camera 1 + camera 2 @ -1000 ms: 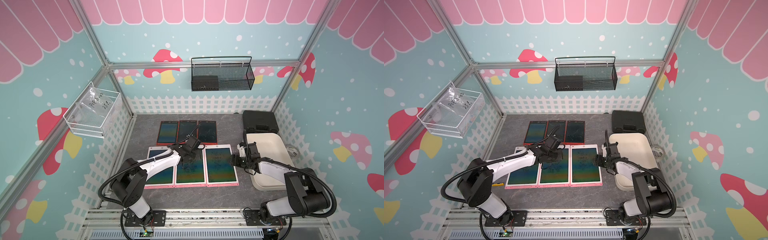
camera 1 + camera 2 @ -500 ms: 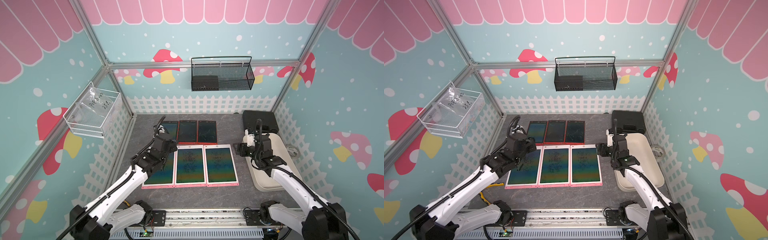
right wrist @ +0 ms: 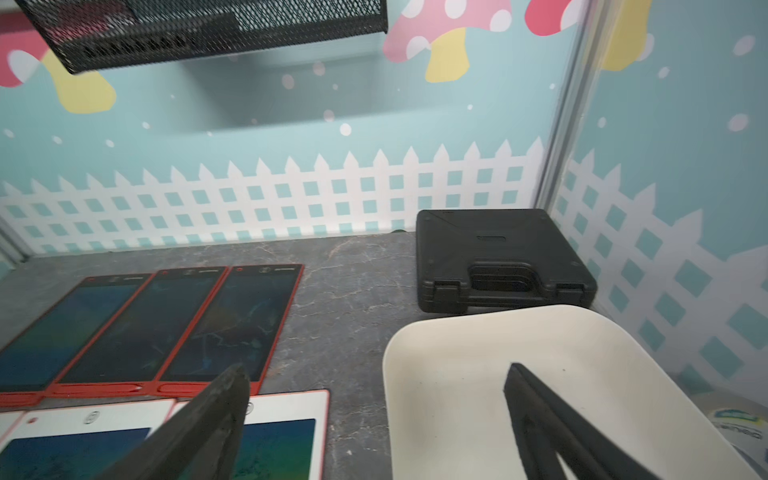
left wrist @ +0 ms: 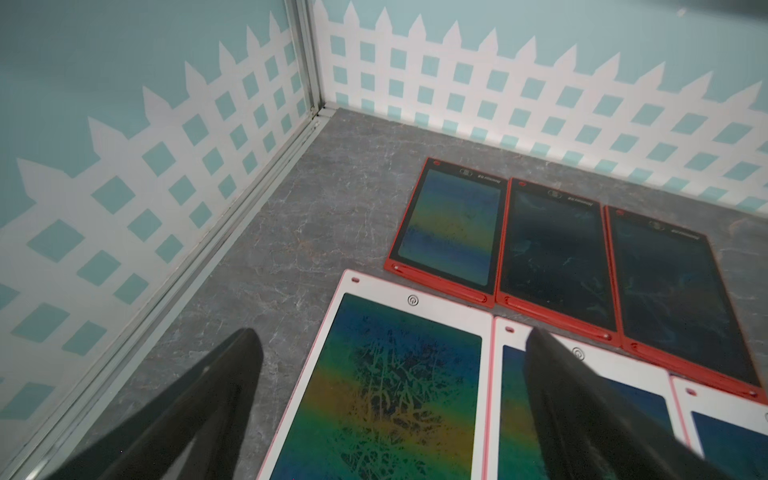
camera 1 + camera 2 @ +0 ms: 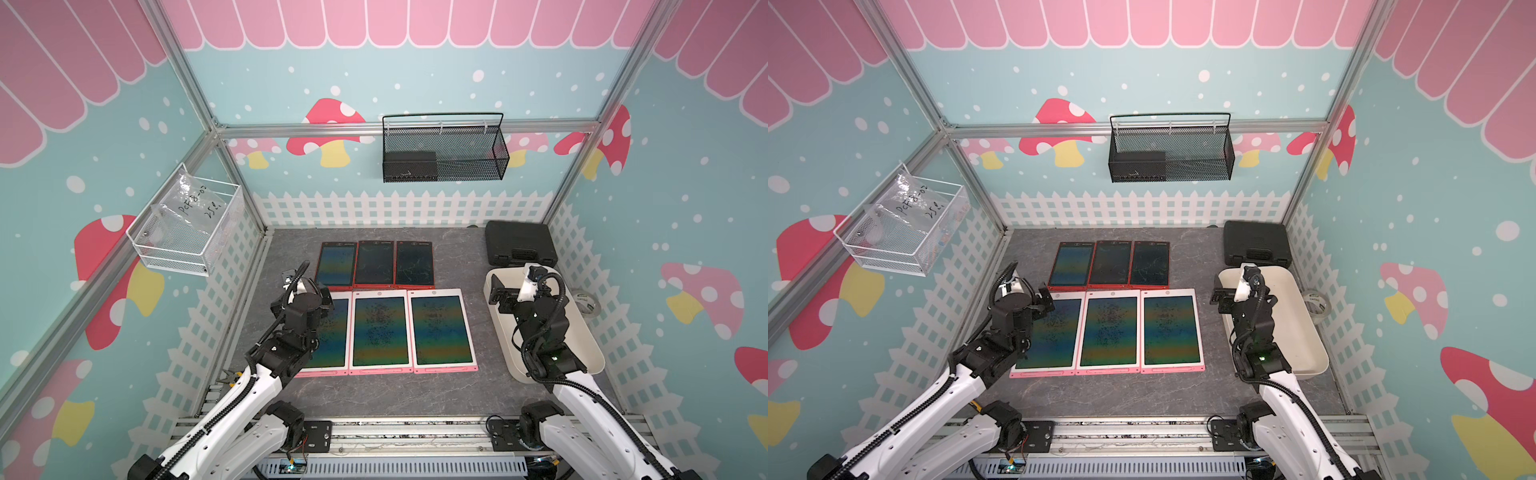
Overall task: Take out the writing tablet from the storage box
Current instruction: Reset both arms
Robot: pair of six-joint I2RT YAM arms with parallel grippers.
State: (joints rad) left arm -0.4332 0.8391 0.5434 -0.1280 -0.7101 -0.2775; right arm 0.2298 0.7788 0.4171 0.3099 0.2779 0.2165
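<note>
The storage box (image 5: pixel 590 332) is a cream-white tub at the table's right; its visible floor (image 3: pixel 478 374) is bare, and my right arm hides part of it. Several writing tablets lie flat on the table. Three pink-framed ones form the near row, such as the middle one (image 5: pixel 380 332). Three smaller red ones form the far row, such as the middle one (image 5: pixel 375 266). My left gripper (image 5: pixel 311 299) (image 4: pixel 390 336) hangs open and empty over the far corner of the left pink tablet (image 4: pixel 386 395). Open and empty too, my right gripper (image 5: pixel 505 297) (image 3: pixel 378 370) straddles the box's left rim.
A black hard case (image 5: pixel 521 249) lies behind the box. A tape roll (image 5: pixel 586 301) sits against the right wall. A black mesh basket (image 5: pixel 444 149) hangs on the back wall and a white wire basket (image 5: pixel 187 228) on the left wall.
Both arms have lifted and drawn back from the tablets. The left gripper went from shut to wide open and moved left. The right gripper widened and moved over the box's rim.
</note>
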